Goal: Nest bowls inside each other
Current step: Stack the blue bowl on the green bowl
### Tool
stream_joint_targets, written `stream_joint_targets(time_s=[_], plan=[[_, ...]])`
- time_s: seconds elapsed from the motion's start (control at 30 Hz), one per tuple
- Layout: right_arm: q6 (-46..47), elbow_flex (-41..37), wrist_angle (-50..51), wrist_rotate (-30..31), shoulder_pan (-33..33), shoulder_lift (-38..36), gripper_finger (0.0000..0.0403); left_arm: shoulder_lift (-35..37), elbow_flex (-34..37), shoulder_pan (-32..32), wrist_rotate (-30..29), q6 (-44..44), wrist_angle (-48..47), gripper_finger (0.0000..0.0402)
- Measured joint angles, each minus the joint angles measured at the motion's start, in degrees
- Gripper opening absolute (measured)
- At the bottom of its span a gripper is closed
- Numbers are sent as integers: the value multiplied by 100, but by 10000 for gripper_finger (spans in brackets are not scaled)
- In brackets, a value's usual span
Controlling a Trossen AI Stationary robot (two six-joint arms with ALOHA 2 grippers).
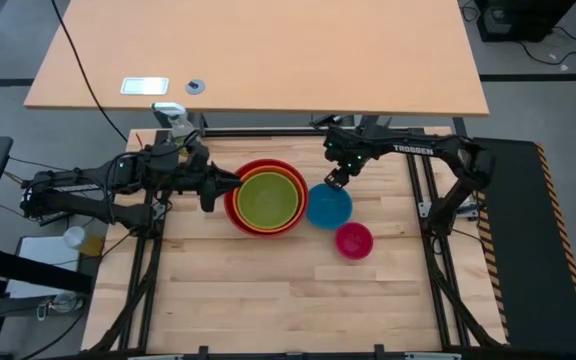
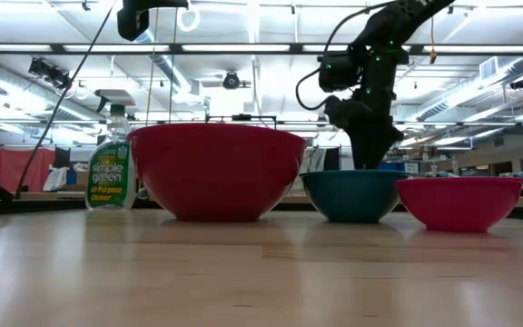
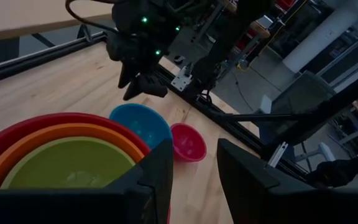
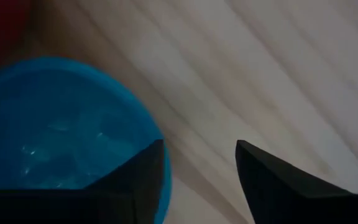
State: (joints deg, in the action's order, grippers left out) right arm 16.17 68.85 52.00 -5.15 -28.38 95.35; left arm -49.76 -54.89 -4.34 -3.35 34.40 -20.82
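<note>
The red bowl (image 1: 266,197) stands on the table with the orange bowl (image 3: 55,140) and the lime green bowl (image 1: 269,198) nested inside it. To its right stand the blue bowl (image 1: 328,206) and, nearer the front, the magenta bowl (image 1: 354,240), each on its base. My right gripper (image 4: 197,171) points down, open, over the blue bowl's far rim (image 4: 161,163), with one finger above the inside and one above the table outside. I cannot see it touch the rim. My left gripper (image 3: 194,177) waits open above the table just left of the red bowl.
A spray bottle (image 2: 112,163) stands at the table's far left corner, behind my left arm. A light wooden desk (image 1: 268,50) lies beyond the far edge. The near half of the table (image 1: 288,300) is bare wood.
</note>
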Motion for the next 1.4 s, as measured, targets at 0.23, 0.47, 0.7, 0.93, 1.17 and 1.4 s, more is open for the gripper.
stream_joint_targets(time_s=[0.23,0.47,0.7,0.93,1.17,1.4], plan=[[-474,-118,-98,-113,187,11,233,0,0,0,-2,131,0,128],[-545,-545,-473,-110,247,11,206,0,0,0,-5,157,101,128],[-360,-924,-841,-86,358,11,159,1,0,0,-139,219,381,128],[59,-1104,-966,105,483,11,92,2,0,0,-175,227,376,128],[231,-1062,-877,33,479,-20,32,2,0,1,-177,229,368,128],[233,-885,-605,167,401,-44,22,2,0,0,-177,233,367,128]])
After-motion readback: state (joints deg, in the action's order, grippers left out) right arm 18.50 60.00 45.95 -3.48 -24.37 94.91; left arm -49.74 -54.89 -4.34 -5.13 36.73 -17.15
